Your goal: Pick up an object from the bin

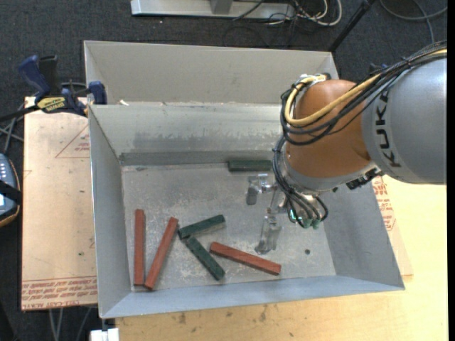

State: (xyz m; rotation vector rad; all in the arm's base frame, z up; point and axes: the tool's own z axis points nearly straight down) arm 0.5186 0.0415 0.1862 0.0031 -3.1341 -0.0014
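Six sticks lie loose on the floor of the grey bin (106,212), three red and three green. From the right the arm (412,119) reaches in, and its tool (259,219) hangs low over the middle-right of the floor. It is open: the metal fingers (269,234) stand apart with nothing between them. Nearest to it is the long red stick (245,259), lying slantwise near the front wall. One finger ends just beside it, and I cannot tell whether they touch. Left of that, the upper green stick (201,226) and the lower green stick (206,258) meet in a bent shape. A dark green stick (249,165) lies along the back wall, behind the tool. Well to the left, a straight red stick (139,247) and a leaning red stick (162,254) lie side by side, their lower ends close together.
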